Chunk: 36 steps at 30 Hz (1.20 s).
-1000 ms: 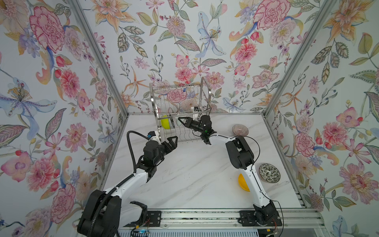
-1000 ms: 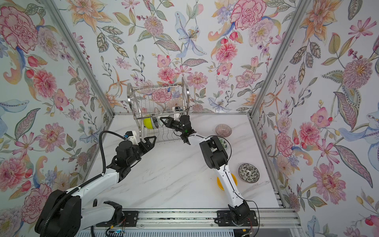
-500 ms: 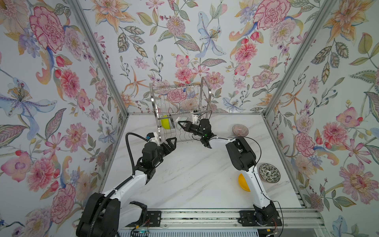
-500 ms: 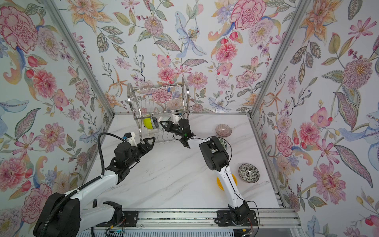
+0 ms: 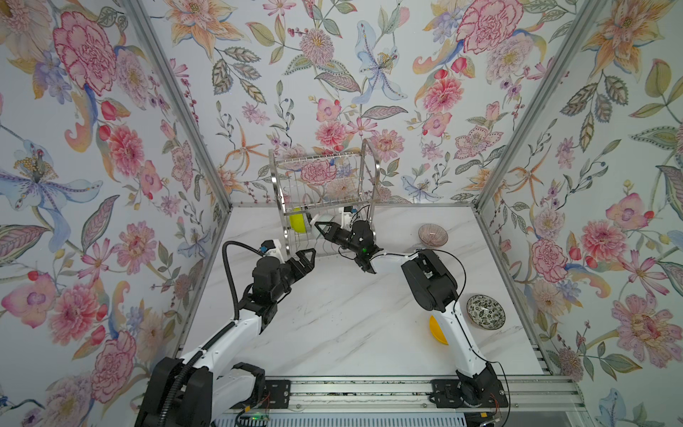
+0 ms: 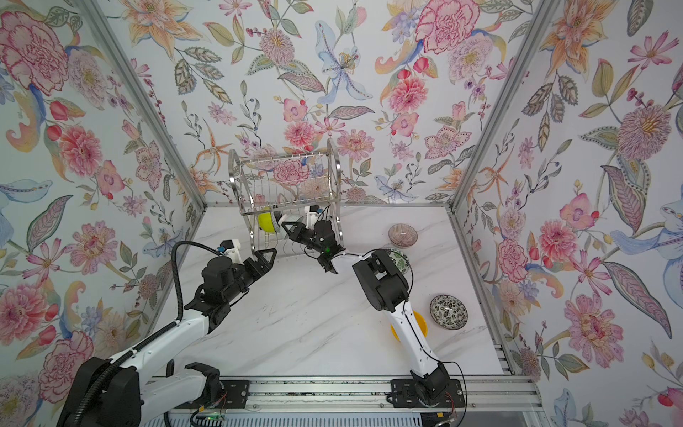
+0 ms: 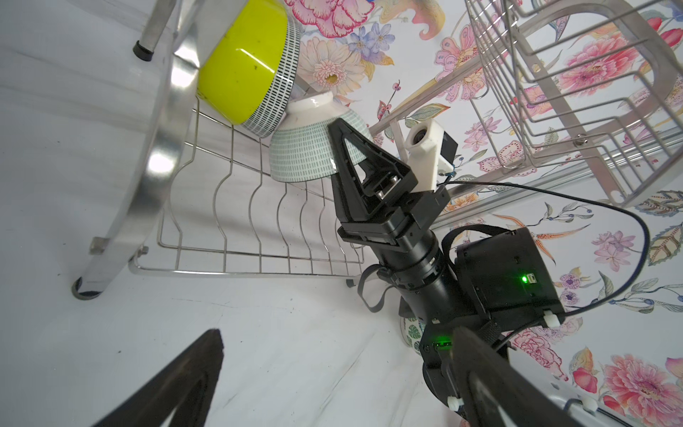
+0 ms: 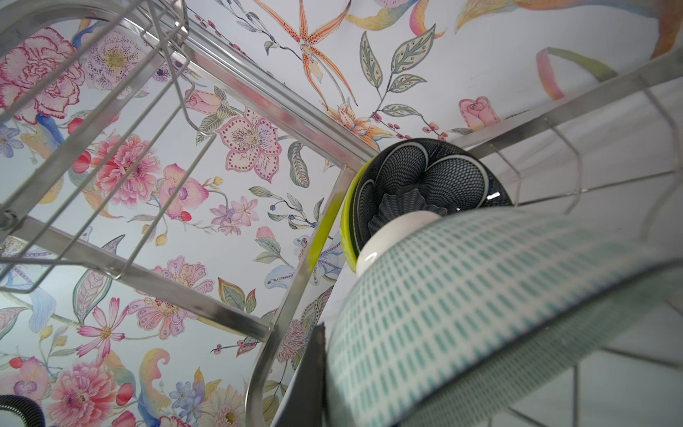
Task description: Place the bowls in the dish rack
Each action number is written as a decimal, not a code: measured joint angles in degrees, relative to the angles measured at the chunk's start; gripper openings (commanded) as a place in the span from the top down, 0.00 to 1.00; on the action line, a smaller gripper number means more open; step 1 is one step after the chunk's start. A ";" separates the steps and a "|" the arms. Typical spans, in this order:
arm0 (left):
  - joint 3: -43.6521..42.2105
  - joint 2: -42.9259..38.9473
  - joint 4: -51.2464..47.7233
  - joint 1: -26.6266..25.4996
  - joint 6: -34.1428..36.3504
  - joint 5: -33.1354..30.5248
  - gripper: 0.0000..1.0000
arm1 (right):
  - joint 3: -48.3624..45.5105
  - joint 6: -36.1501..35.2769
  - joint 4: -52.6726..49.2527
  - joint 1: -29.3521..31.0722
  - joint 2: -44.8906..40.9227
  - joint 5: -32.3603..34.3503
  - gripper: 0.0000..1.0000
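Note:
The dish rack (image 5: 325, 177) stands at the back of the table. On its lower tier a lime green bowl (image 7: 244, 63) sits on edge with a dark navy bowl (image 8: 417, 185) nested in it. My right gripper (image 5: 321, 227) is shut on the rim of a pale green dashed bowl (image 7: 306, 155), held tilted in the lower tier. The bowl's white foot is close against the other two; I cannot tell whether it touches them. My left gripper (image 5: 306, 255) is open and empty just in front of the rack's left frame.
A pinkish ribbed bowl (image 5: 432, 235) lies at the back right. A black-and-white floral bowl (image 5: 485, 311) and an orange-yellow bowl (image 5: 436, 331) lie beside the right arm's base link. A white leaf-patterned bowl (image 6: 401, 258) is half hidden behind the right elbow.
My right gripper has carried the pale green bowl a little further left and down into the lower tier. The left gripper has barely shifted and stays open.

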 measured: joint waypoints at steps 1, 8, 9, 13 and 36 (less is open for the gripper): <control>0.00 -0.15 -0.35 0.20 0.00 0.22 0.01 | 0.35 0.17 0.24 0.00 0.31 0.15 1.00; -0.02 -1.75 -0.90 1.11 -0.02 1.01 0.01 | 4.04 0.17 0.31 -0.07 2.84 0.31 1.00; -0.02 -1.75 -0.92 1.22 -0.02 1.03 0.01 | 4.46 0.17 0.31 -0.11 3.17 0.31 1.00; -0.02 -1.75 -0.92 1.68 -0.02 1.25 0.01 | 5.95 0.17 0.85 -0.26 4.48 0.26 1.00; -0.87 -1.51 -0.87 4.17 -0.02 3.43 0.01 | 18.03 0.09 -0.81 -1.60 12.17 -2.54 0.95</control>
